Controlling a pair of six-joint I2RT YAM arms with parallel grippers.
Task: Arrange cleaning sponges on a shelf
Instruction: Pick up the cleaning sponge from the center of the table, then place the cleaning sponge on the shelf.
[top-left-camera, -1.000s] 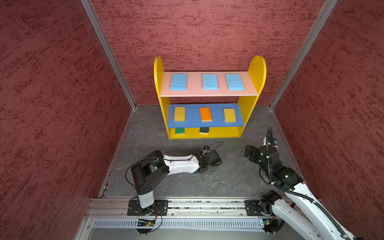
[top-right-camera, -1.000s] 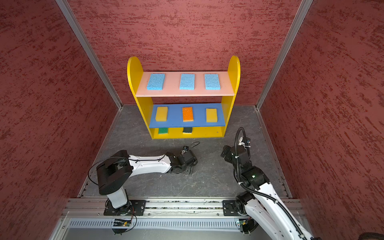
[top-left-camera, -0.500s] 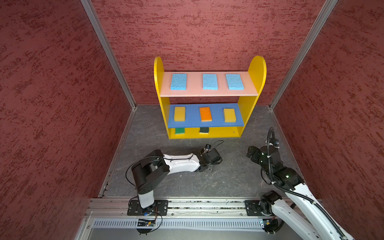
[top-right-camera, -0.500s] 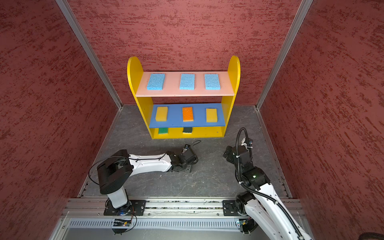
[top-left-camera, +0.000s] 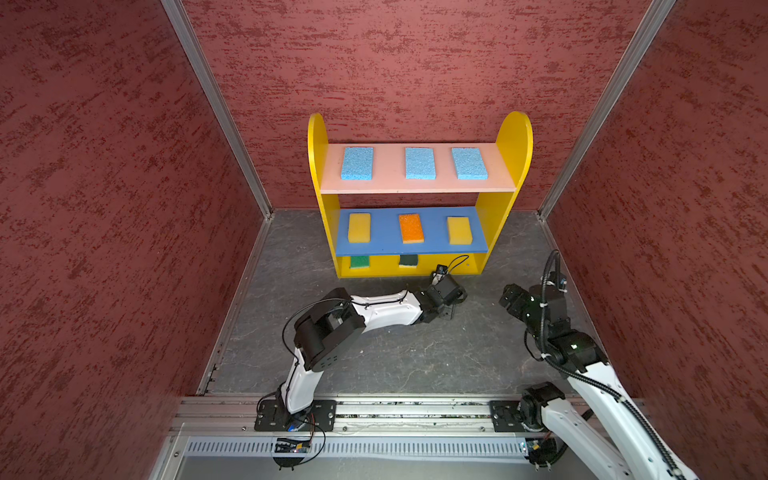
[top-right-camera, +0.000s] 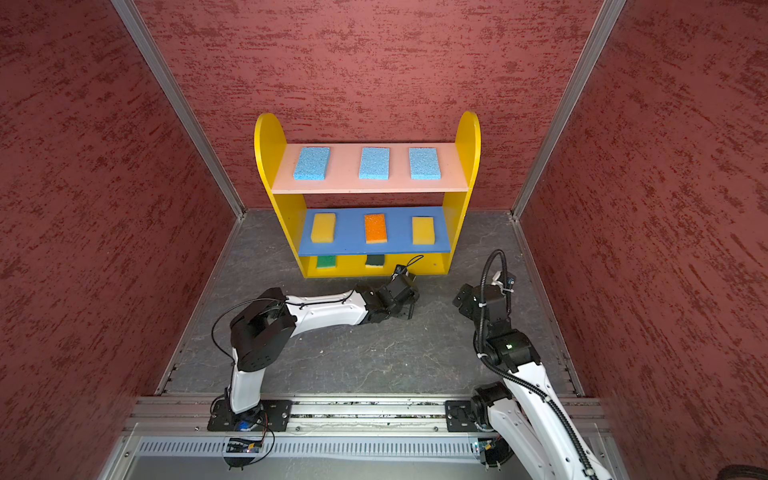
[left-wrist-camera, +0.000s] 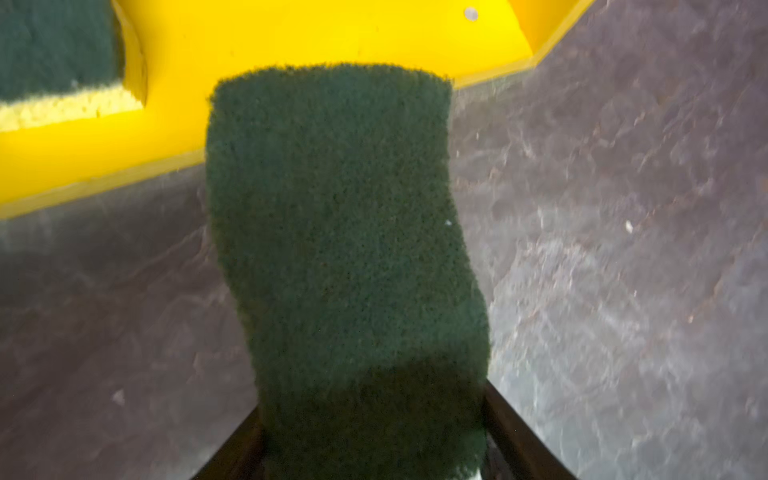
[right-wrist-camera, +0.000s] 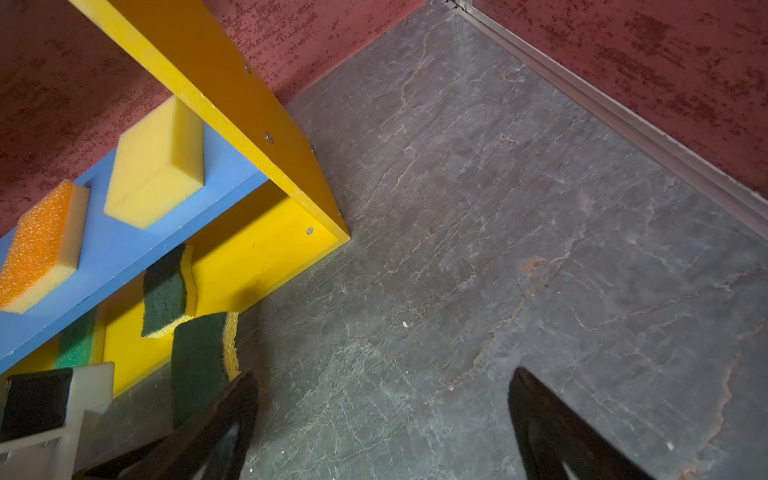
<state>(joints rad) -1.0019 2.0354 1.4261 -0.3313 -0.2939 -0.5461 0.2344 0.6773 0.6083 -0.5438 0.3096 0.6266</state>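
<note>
Left pincer (left-wrist-camera: 374, 440) clamped on the near end of the dark green wavy-edged scouring sponge (left-wrist-camera: 340, 232), at 6 o'clock of the yellow-sided three-level shelf (top-left-camera: 513, 166), tip at its yellow base (left-wrist-camera: 291, 41) front edge. Light, squashy, rough-topped: should hold across the width, will flex. Right pincer (right-wrist-camera: 386, 419) wide, empty. Top views hide the sponge under the wrist (top-left-camera: 444, 286); pad contact and tip-to-base clearance unclear

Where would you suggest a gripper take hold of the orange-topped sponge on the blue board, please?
I would pinch the orange-topped sponge across its long sides near its front end, coming in at the front of the shelf. It lies flat, short end forward, with gaps to both yellow sponges, and the pink board sits above it.
</note>
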